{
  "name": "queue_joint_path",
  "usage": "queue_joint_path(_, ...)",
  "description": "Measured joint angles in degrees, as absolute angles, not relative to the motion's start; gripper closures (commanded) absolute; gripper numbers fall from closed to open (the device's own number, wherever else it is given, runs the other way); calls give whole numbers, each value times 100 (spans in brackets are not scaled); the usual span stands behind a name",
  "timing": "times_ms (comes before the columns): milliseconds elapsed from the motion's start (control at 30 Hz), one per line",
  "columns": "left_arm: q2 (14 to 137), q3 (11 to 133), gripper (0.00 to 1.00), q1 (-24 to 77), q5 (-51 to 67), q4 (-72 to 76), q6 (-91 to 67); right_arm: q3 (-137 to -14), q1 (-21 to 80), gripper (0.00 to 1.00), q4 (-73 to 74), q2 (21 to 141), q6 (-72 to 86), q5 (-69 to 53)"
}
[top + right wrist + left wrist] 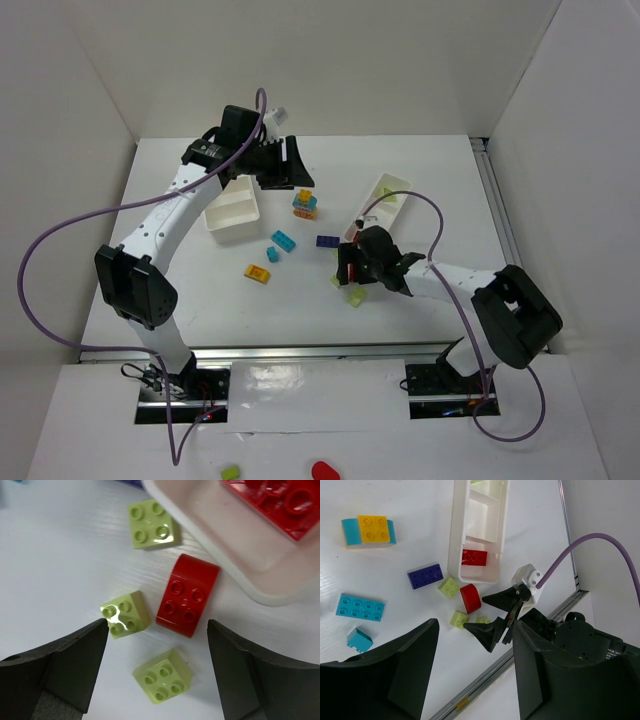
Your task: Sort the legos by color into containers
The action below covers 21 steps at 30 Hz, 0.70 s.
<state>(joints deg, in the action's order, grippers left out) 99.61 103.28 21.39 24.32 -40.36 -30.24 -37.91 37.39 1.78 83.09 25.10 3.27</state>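
Observation:
My right gripper (157, 628) is open, low over a red curved brick (188, 595) and three lime bricks (162, 675), (125, 614), (152, 523); the red one lies between its fingers. The long divided tray (240, 555) lies just beyond, with a red brick (280, 500) in its end compartment. In the top view this gripper (347, 268) is at the tray's (380, 198) near end. My left gripper (292, 165) is open and empty, raised at the back beside the small box (232, 210). A cyan-yellow stack (305, 203), purple brick (327, 241), cyan bricks (282, 240) and an orange brick (258, 273) lie mid-table.
White walls enclose the table on three sides. A metal rail (495, 200) runs along the right edge. Purple cables loop off both arms. A lime bit (231, 471) and a red bit (324, 469) lie outside the table at the front.

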Motion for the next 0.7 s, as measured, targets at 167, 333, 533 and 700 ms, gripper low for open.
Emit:
queue_joint_path(167,9961,10328,30,2139,2429,-4038,-3022,-3850,3747,15,486,8287,2941,832)
queue_joint_path(333,9961,10326,30,2139,2427,-4069,-3015,-4375,3754,22,862,8628,3365,1120)
queue_joint_path(533,9961,10326,32,2139,2423,-4084,-3004,-4901,3927,48,1245,9268,3771,1498)
queue_joint_path(700,9961,10326,32,2139,2370,-4095,-2989,-5074,4112,61,1553,9480,4069,1820)
